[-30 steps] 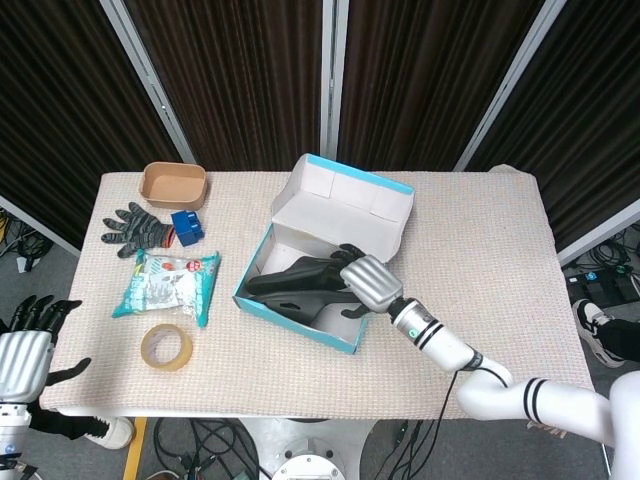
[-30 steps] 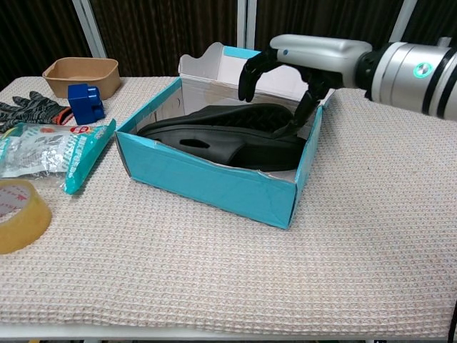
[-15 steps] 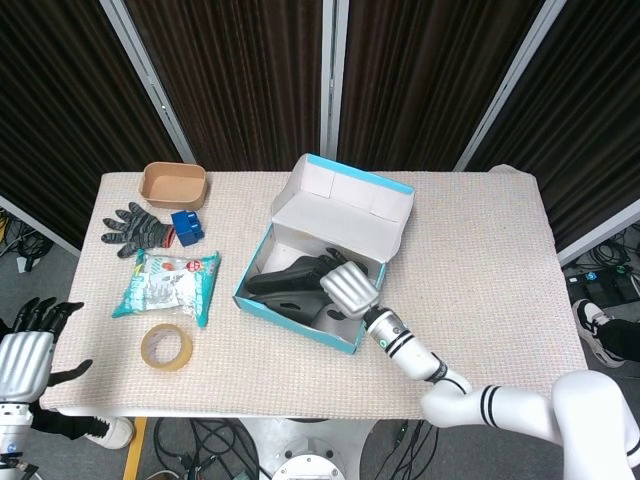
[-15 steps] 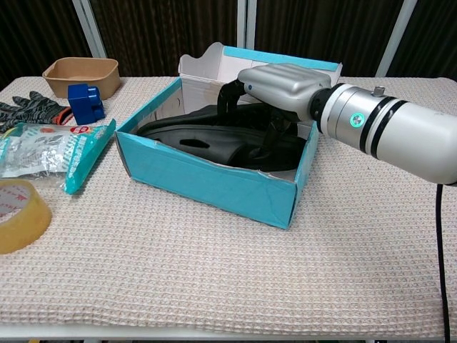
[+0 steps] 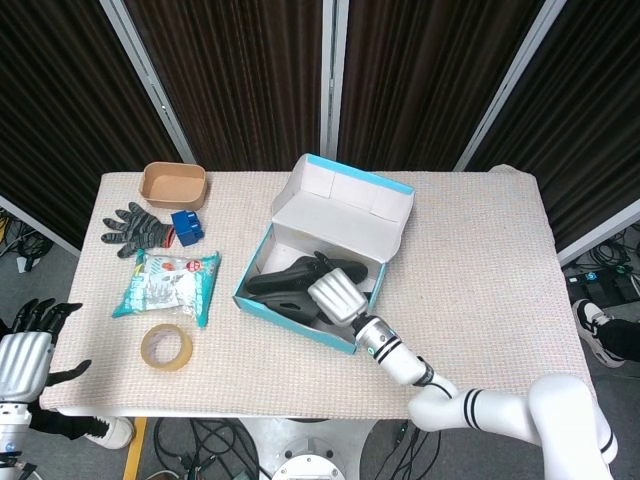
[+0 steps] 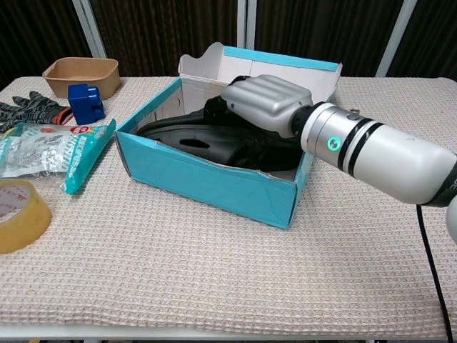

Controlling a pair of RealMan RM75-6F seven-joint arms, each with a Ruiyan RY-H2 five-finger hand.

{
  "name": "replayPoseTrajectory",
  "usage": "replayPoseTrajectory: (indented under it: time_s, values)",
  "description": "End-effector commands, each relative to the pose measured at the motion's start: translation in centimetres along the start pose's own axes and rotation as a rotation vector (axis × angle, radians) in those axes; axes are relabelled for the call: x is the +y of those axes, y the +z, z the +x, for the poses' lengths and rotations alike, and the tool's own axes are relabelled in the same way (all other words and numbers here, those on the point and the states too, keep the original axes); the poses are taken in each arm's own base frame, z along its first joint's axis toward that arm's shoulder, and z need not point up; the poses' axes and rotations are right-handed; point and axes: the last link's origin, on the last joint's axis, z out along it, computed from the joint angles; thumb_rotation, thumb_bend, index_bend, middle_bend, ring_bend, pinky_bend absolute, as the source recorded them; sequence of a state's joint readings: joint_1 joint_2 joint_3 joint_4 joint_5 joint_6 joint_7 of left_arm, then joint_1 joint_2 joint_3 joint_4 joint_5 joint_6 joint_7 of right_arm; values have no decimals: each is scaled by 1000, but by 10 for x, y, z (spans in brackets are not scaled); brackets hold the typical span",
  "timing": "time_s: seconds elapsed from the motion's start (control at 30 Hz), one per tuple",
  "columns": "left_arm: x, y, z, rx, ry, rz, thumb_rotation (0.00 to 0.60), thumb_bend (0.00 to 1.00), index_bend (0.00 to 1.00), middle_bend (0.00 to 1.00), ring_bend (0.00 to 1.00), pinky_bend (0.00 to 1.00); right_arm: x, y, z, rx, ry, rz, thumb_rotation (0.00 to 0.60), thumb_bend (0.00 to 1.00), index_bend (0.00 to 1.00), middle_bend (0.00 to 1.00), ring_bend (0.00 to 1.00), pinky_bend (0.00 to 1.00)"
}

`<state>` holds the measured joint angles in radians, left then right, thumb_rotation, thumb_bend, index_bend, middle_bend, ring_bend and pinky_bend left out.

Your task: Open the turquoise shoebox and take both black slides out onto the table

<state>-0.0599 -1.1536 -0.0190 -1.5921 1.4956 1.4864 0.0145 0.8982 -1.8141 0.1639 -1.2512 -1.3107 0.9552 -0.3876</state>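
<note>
The turquoise cardboard shoebox (image 5: 300, 300) stands open near the middle of the cloth-covered tabletop (image 5: 480, 260), its lid (image 5: 345, 205) hinged back toward the far edge, so the opening step looks finished. Both black rubber slides (image 6: 214, 136) still lie inside the box, one partly over the other, and none has reached the table, so the main part of the task remains. The right hand (image 6: 260, 103) is lowered into the box at its near right corner, silver back upward and fingers curled down over the upper slide; whether they have actually closed on it cannot be told, since the fingertips are hidden behind the hand and the box wall. The left hand (image 5: 22, 350) hangs off the near left corner of the tabletop, fingers apart and holding nothing. By my reading, the first slide is only being reached for, and lifting out both is still to come.
</note>
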Motion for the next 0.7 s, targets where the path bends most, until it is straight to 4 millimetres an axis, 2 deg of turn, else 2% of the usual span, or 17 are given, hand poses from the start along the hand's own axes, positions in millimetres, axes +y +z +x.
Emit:
replayPoseTrajectory:
  time_s: [0.03,0.13,0.23,0.3,0.53,0.7]
  values:
    - [-1,0,-1,-2,-4,0,600,0,206,214,110,91,-9,0,-7,33,-45,17,600,188,423,420,173,67]
    - [-1,1,-3,-5,-6,-5,600,0,206,214,110,91,-12,3,-10,65,-76,21,600,358,537,490,220,67]
    - [-3,-1,-3,-1,-10,-4,600,0,206,214,110,91,-11,8,-4,113,-64,19,600,485,668,563,272,66]
    - [-5,-2,-3,5,-14,1,600,0,206,214,110,91,-8,10,3,144,-36,15,600,526,715,582,287,66]
    - [-6,-2,-4,8,-20,-2,600,0,206,214,110,91,7,9,39,223,56,1,600,531,736,593,296,66]
    - [-5,1,-2,14,-16,-17,600,0,206,214,110,91,27,-6,67,288,120,-20,600,531,737,594,296,66]
